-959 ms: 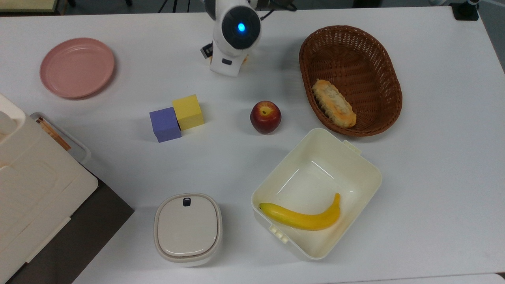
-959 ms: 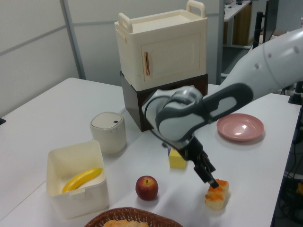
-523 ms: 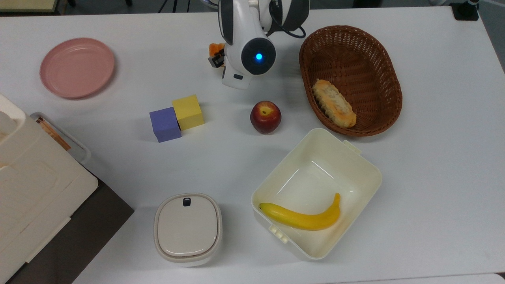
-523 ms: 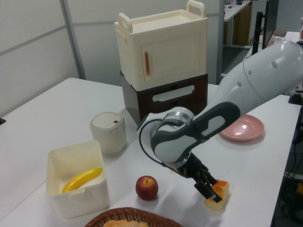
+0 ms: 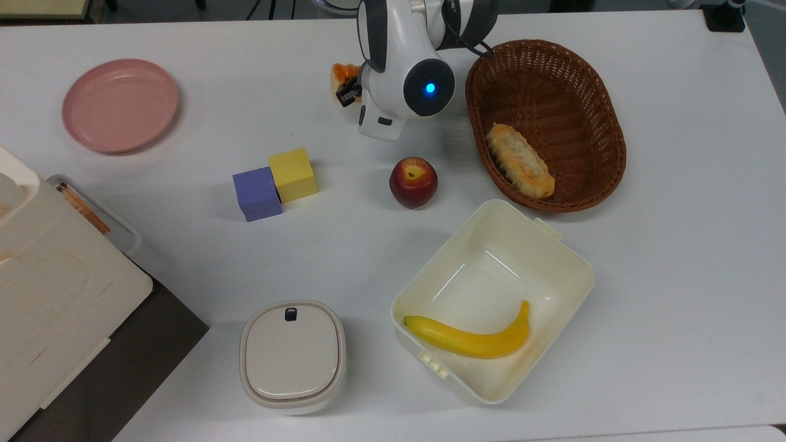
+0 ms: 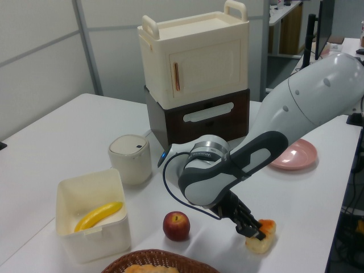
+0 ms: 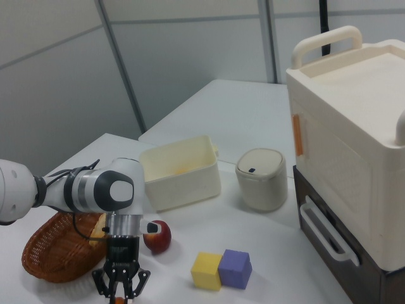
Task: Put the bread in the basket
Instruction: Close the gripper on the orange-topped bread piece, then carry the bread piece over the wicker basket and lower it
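Orange-glazed bread point(image 6: 260, 235) lies on the tabletop point(image 5: 675, 276), well apart from the basket point(image 5: 599, 92), which already holds a longer loaf point(image 5: 519, 161). Our gripper point(image 6: 254, 232) sits low at the bread with its jaws spread around it, not visibly pinching. We should centre on the pale sides, squeeze gently, lift clear of the apple point(image 5: 413, 182), then lower into the wicker bowl.

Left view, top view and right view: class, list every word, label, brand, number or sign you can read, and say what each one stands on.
Grey wrist ring of the robot arm: a faint line of lettering, too blurred to read.
Lidded container: a small dark mark on the lid, no legible text.
Cream cabinet: an orange strip on the door, no writing to be made out.
Nothing else carries legible text.
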Controlling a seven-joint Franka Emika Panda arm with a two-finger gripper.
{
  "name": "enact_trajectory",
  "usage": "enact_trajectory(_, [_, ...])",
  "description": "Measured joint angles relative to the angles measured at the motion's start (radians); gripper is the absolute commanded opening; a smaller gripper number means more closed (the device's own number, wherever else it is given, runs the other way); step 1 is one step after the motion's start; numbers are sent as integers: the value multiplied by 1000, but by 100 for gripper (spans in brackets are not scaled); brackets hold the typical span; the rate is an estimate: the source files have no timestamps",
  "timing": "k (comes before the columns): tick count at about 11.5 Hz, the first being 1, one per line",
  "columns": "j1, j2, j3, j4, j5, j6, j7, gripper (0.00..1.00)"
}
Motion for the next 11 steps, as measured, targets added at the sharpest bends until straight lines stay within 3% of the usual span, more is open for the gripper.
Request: enact_trajectory(11, [2,-5,1,176,1,-120,1,0])
